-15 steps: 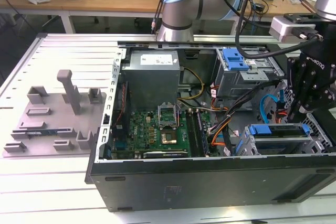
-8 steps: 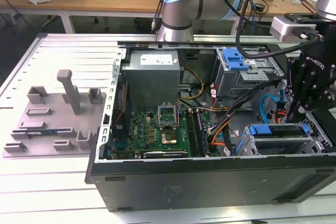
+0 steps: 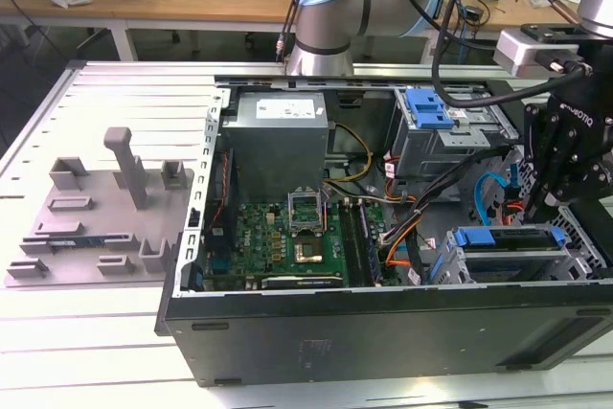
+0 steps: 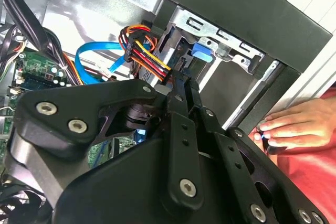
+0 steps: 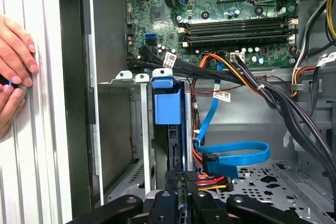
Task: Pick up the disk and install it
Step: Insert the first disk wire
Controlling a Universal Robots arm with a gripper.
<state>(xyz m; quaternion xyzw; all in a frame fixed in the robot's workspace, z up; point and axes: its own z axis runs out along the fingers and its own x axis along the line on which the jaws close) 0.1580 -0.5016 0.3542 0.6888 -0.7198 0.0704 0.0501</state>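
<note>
Case: open PC case [image 3: 383, 332] lying on its side, centre of the exterior view.
Disk: the disk [image 5: 167, 106] stands on edge in a slot of the drive cage [image 5: 122, 78], at the exterior view's lower right [image 3: 498, 237]. Its blue carrier shows.
Gripper: the gripper [image 5: 182, 179] hangs over the cage inside the case [image 3: 548, 208].
Fingers: drawn nearly together, most likely with something thin between them.
Key relation: the disk's long axis runs from its blue tab straight to the fingertips, which sit in line at its connector end.
Cables: a red-yellow-black power plug [image 5: 212, 183] lies just beside the fingertips, and a blue cable [image 5: 236, 153] loops near.
Hand: a person's hand [image 5: 13, 61] rests outside the case wall, well apart.
Progress: judged seated.
</note>
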